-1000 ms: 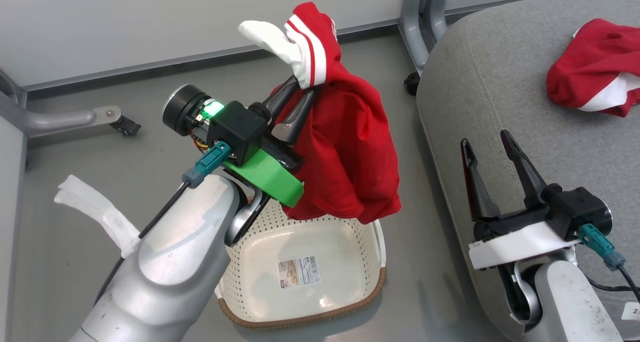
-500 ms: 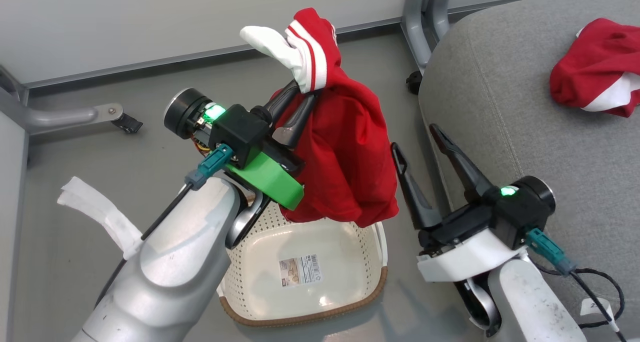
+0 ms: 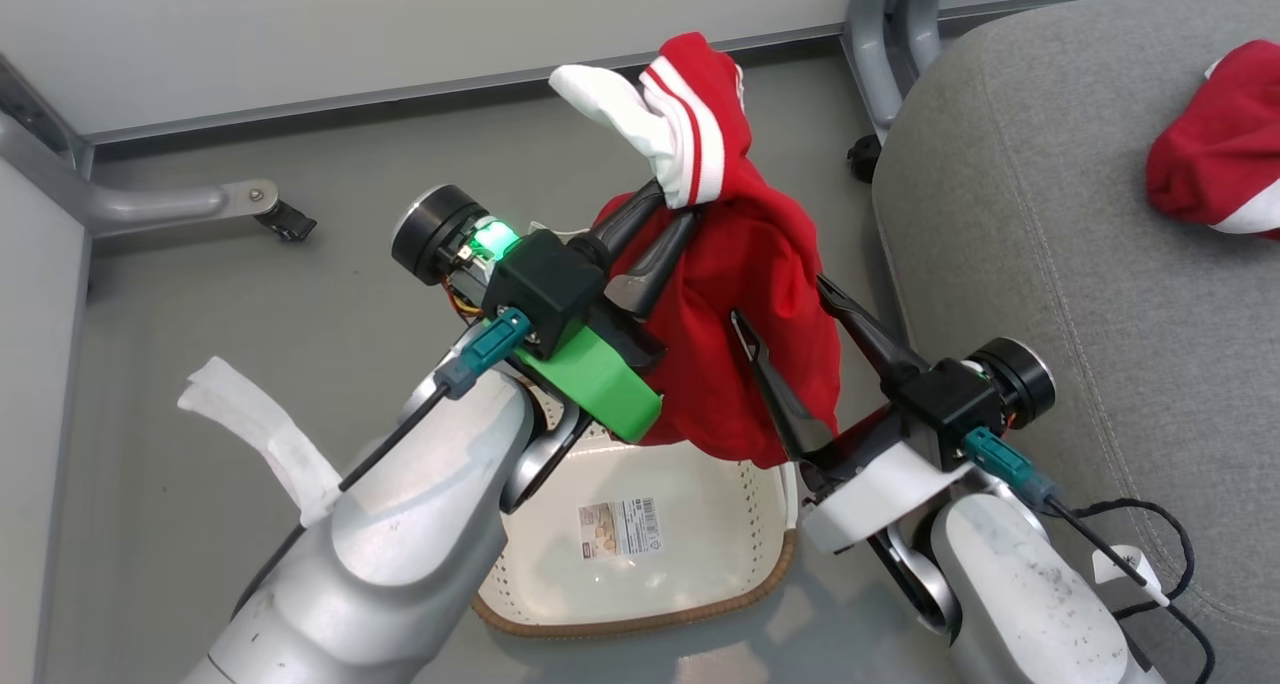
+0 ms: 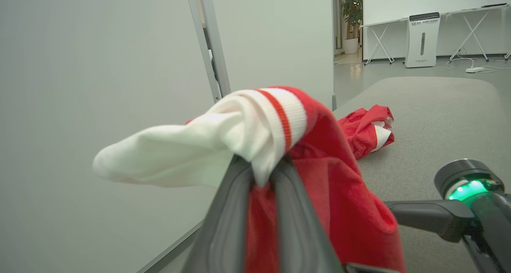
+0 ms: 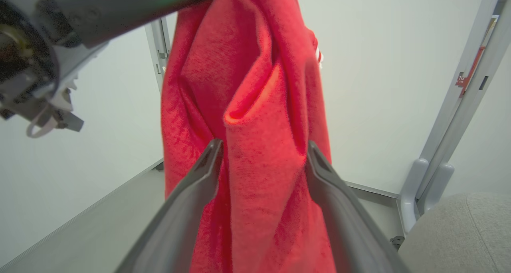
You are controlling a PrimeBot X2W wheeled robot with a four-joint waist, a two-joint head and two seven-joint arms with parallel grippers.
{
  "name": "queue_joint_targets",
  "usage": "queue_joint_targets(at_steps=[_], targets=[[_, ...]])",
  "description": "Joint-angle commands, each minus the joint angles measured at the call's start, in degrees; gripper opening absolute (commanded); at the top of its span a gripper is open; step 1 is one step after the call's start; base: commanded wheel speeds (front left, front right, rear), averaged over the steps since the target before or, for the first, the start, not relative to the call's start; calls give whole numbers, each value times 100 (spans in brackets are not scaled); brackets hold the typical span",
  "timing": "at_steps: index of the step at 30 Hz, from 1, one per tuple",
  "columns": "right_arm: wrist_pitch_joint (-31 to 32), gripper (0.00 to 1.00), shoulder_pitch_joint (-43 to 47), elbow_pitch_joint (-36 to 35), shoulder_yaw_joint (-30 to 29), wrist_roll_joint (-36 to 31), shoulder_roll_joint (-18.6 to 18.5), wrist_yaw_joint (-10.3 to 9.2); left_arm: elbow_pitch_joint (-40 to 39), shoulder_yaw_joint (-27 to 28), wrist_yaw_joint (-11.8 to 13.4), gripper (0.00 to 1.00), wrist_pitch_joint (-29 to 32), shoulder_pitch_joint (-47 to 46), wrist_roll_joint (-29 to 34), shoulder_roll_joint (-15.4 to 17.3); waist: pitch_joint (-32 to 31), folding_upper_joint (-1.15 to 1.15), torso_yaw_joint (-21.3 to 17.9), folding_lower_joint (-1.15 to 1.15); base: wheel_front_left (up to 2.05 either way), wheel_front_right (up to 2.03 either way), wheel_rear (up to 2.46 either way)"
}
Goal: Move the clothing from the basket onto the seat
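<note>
The basket (image 3: 540, 564) is seen nearest, on the floor, with its label sticker (image 3: 620, 529) showing inside. The right gripper (image 3: 782, 302) is held spread, its fingers set on either side of the hanging folds of a red garment (image 3: 745, 264). This garment is pinched near its white-striped cuff by the left gripper (image 3: 668, 209), above the basket's far side. A second red garment (image 3: 1215, 179) is noted farther off, lying on the seat (image 3: 1050, 214).
</note>
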Motion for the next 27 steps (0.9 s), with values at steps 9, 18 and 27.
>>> queue_joint_targets(at_steps=[9, 18, 27], targets=[[-26, 100, -476, 501, -47, -130, -29, -2, -70, -213, -13, 0, -19, -91, 6, -106, 103, 0, 158, 0, 0, 0, 0], [-26, 0, -552, 674, 63, 150, -14, -3, -30, -271, -13, 0, -19, -119, -37, -79, 193, 0, 184, 0, 0, 0, 0], [-27, 0, -510, 606, 54, 228, -6, -3, 35, -287, -13, 0, -18, -106, -27, -57, 229, 0, 112, 0, 0, 0, 0]])
